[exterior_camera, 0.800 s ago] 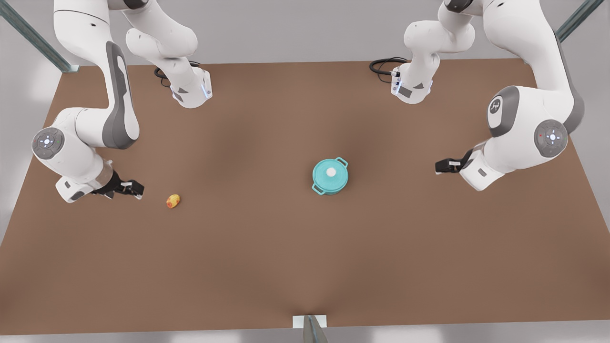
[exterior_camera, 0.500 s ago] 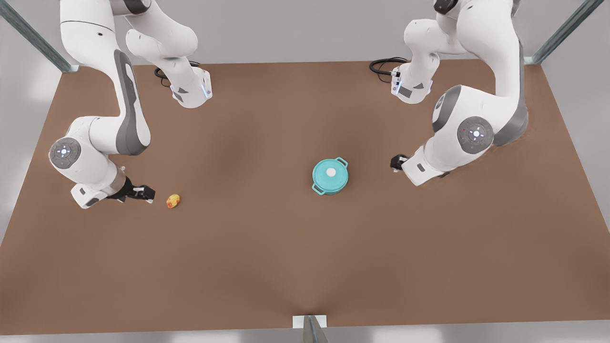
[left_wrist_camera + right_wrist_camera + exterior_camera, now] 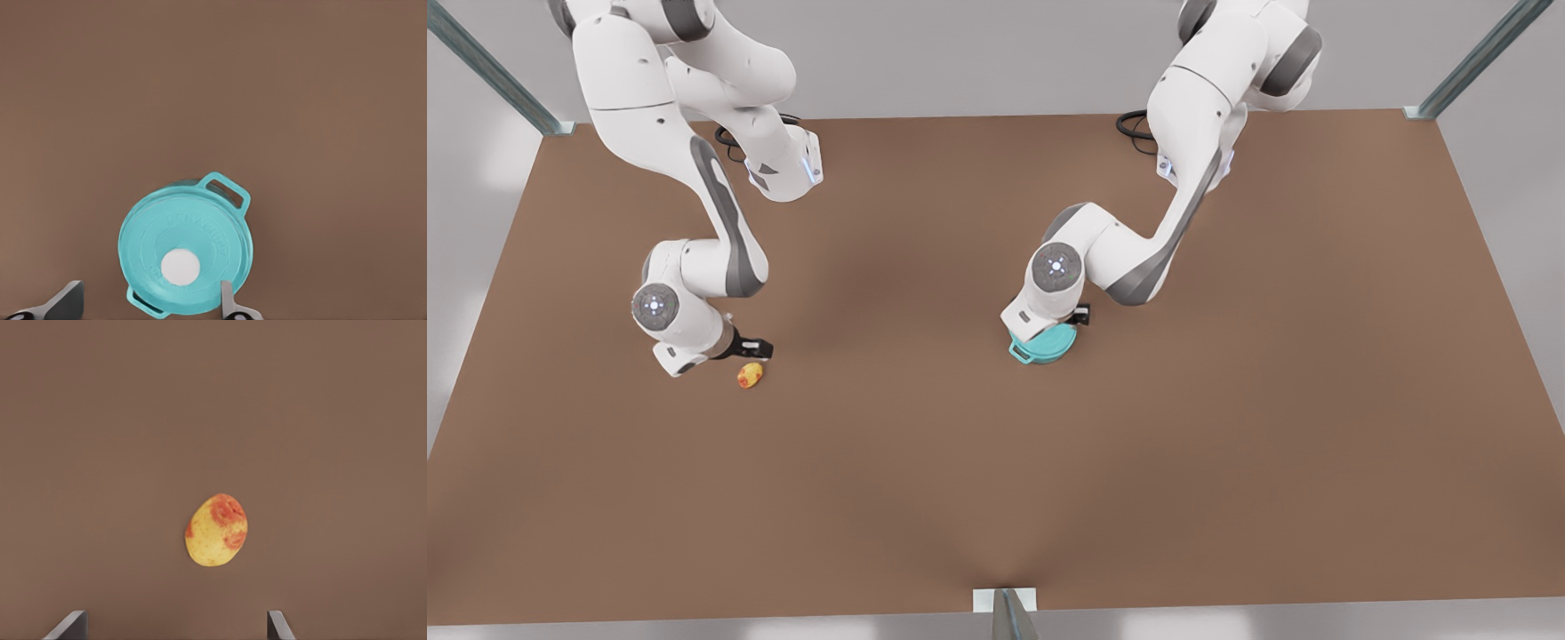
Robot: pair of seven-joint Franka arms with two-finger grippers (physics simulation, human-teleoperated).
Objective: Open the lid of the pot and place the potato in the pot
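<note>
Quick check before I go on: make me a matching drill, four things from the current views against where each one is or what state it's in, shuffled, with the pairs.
Things:
1. pot lid
2. potato
3. left gripper
4. right gripper

Places or states:
A. lying on the bare table
B. open, above the potato
C. closed on the pot
D. open, above the lid's white knob

Pairs: 1-C, 2-A, 3-D, 4-B

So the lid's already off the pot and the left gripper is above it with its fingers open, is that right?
Not quite. The pot lid still sits on the pot, as the left wrist view shows. The left gripper is above it with fingers open.
</note>
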